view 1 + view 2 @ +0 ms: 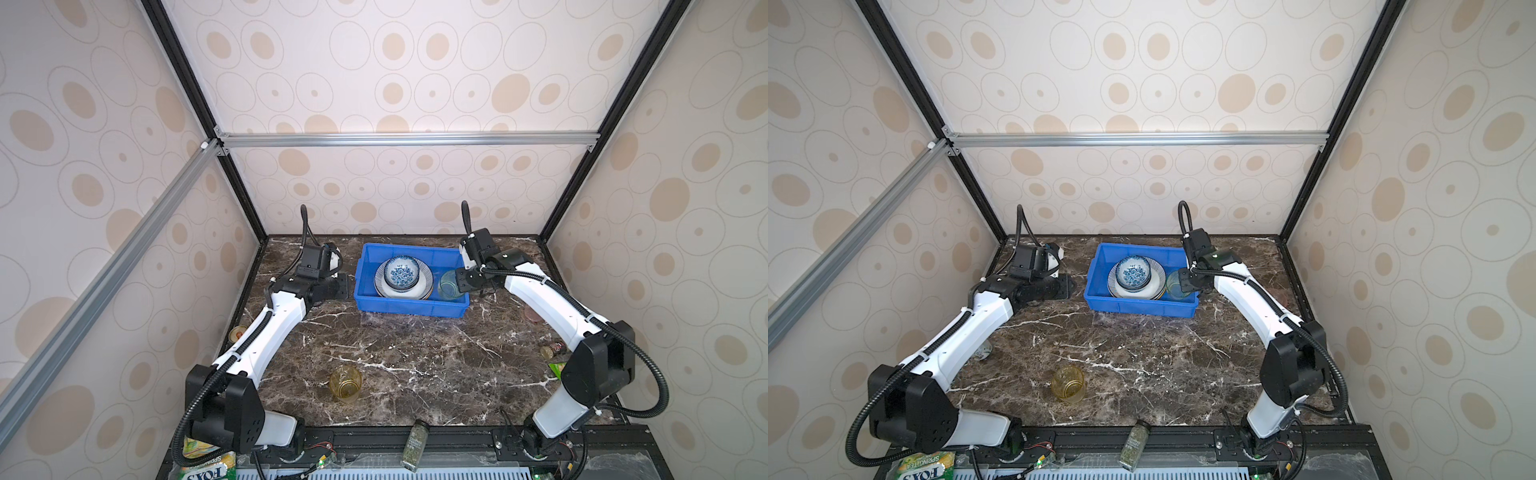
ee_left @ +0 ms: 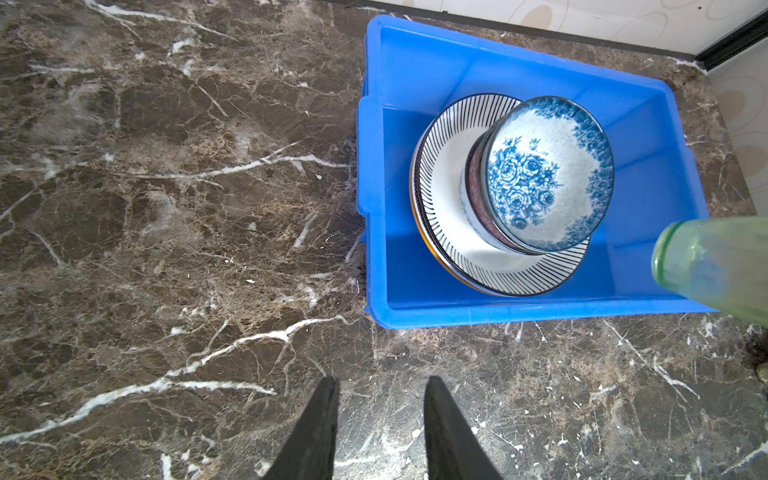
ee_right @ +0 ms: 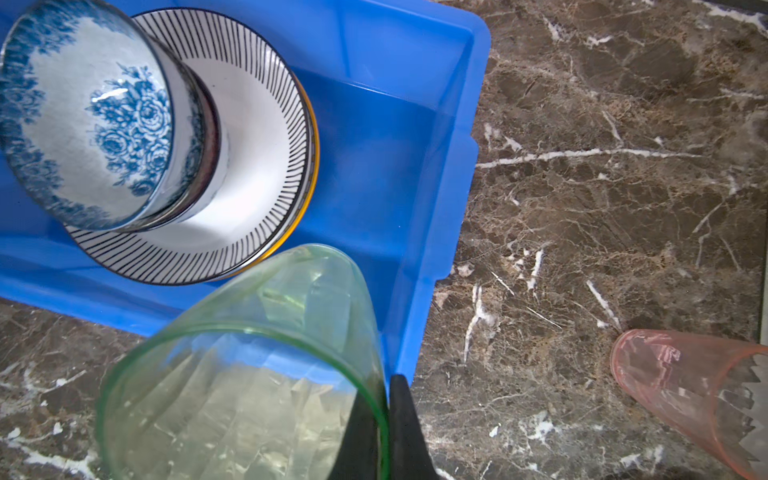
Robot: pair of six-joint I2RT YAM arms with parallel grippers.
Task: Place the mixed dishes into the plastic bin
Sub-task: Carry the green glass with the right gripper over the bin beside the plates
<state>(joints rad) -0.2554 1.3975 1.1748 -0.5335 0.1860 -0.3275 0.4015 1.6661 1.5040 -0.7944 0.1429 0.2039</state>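
Right gripper (image 3: 384, 399) pinches the wall of the green tumbler (image 3: 249, 374), one finger inside; I hold it tilted at the right front corner of the blue bin (image 3: 436, 166). Inside, a floral bowl (image 3: 95, 116) sits on a striped plate (image 3: 257, 124). My left gripper (image 2: 381, 382) hangs parted and empty beside the bin.
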